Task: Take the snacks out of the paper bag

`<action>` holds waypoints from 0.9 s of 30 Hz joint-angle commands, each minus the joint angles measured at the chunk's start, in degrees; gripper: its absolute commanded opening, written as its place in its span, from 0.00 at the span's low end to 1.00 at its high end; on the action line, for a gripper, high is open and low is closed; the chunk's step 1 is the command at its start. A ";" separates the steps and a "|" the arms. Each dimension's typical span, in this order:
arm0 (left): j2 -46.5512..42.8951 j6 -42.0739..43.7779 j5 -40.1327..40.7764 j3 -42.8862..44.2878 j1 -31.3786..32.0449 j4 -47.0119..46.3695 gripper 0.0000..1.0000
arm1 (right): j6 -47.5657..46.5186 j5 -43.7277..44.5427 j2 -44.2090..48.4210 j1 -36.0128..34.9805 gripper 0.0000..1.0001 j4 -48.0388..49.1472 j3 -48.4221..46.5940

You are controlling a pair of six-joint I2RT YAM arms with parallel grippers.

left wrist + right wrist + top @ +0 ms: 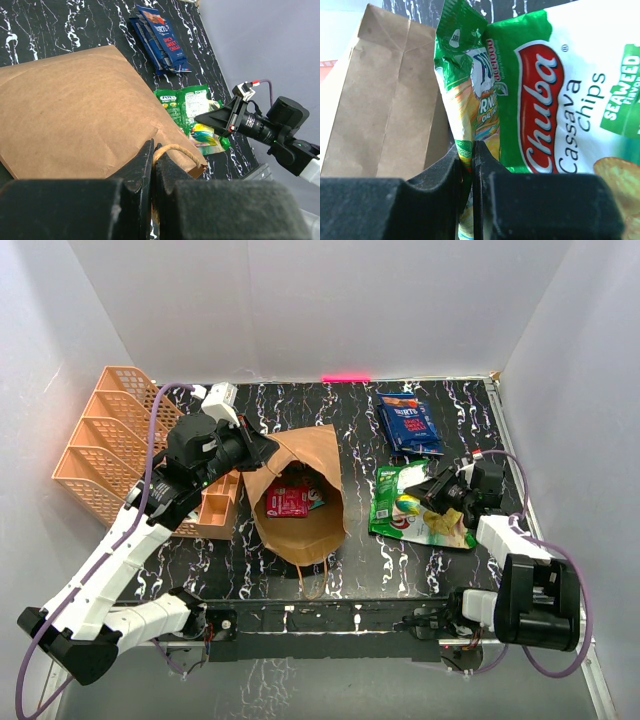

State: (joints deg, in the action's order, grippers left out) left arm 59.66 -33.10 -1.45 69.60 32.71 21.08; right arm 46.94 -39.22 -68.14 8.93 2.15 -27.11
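Bag creased kraft; right gripper pinches glossy, perhaps foil, packet.

You have one paper bag, at least two blue packets, two green packets, one red packet, one orange rack.

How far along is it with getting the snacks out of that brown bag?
Partly done. Out already: the blue packets and the green chips bag lie on the table right of the paper bag. In hand: the right pincer is shut on a small green packet, while the left pincer pinches the bag's handle. Left: at least a red packet shows inside.
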 commanded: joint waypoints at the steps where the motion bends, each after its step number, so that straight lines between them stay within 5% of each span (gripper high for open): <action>1: -1.03 0.33 0.26 0.86 -0.35 -0.09 0.00 | 1.84 -1.81 -1.64 1.24 0.08 10.23 0.68; 9: -1.25 0.37 0.08 0.18 -0.32 -0.25 0.00 | -6.90 -0.24 -8.37 2.21 0.09 9.25 2.04; 12: -1.03 0.37 -0.29 0.47 -0.29 -0.17 0.00 | -11.02 -1.97 -11.83 4.11 0.24 5.43 0.58; 18: -1.63 0.55 -0.12 -0.52 -0.36 -0.52 0.00 | -16.32 6.44 -4.02 5.51 0.60 -6.55 -2.53; 24: -1.90 0.06 -0.67 -1.37 -0.28 -1.60 0.00 | -19.79 15.18 4.38 6.10 0.79 -19.05 -7.50; 27: -1.88 0.23 -0.83 -1.51 -0.29 -1.66 0.00 | -21.50 17.17 7.17 6.10 0.81 -21.87 -9.37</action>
State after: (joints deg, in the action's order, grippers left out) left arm 59.29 -33.08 -1.83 68.53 32.71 20.91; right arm 29.50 -27.83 -64.69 14.74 -13.78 -32.21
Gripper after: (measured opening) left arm 0.008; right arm 0.801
